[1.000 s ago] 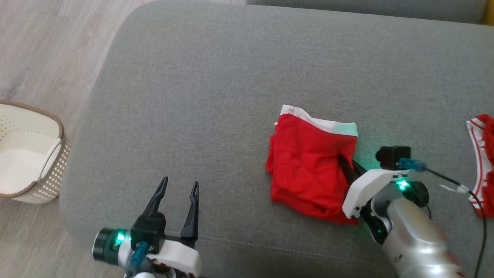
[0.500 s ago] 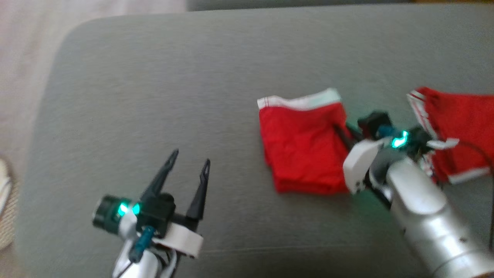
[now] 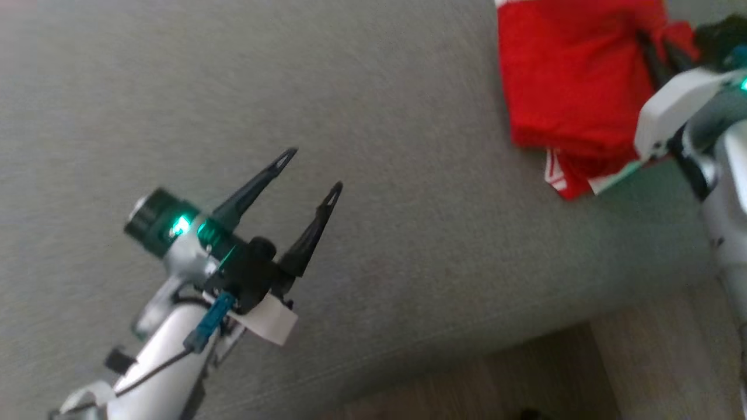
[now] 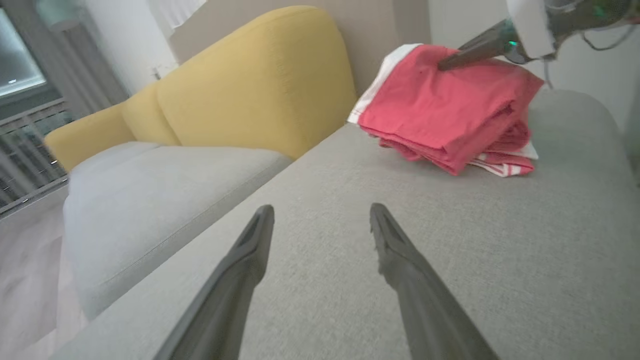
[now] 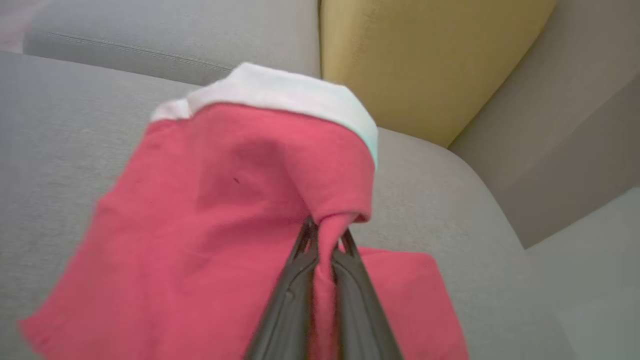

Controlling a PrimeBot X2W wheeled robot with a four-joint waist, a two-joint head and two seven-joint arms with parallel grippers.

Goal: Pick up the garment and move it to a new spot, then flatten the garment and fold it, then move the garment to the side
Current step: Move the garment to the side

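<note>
- The grey sofa seat (image 3: 362, 105) is a broad, rounded cushion in a coarse, matte weave. Its grip on cloth is a hazard, I think: dragging the fold across it rather than lifting could pull the layers open.
- The wooden floor (image 3: 525, 379) lies just past the seat's front edge. A release too near that edge could let the cloth slide off.
- The yellow backrest (image 4: 260, 75) is plump, smooth-woven and well clear of the work.
- The garment (image 3: 572, 76) is soft red knit with a white elastic waistband (image 5: 280, 92), folded into a thick, limp pad. It sits near the seat's far corner, one edge raised and the rest sagging. Held at a single point, it may unfold under its own weight.
- A striped garment (image 4: 505, 165), red with white bands, pokes out from under it and appears to touch it. It could snag and be carried along.
- The right tool (image 5: 327, 231) has its slim dark fingers nearly closed, pinching a gathered ridge of the red cloth. That narrow bite might slip.
- The left tool (image 3: 314, 169) hovers above bare seat, fingers spread wide and holding nothing.
</note>
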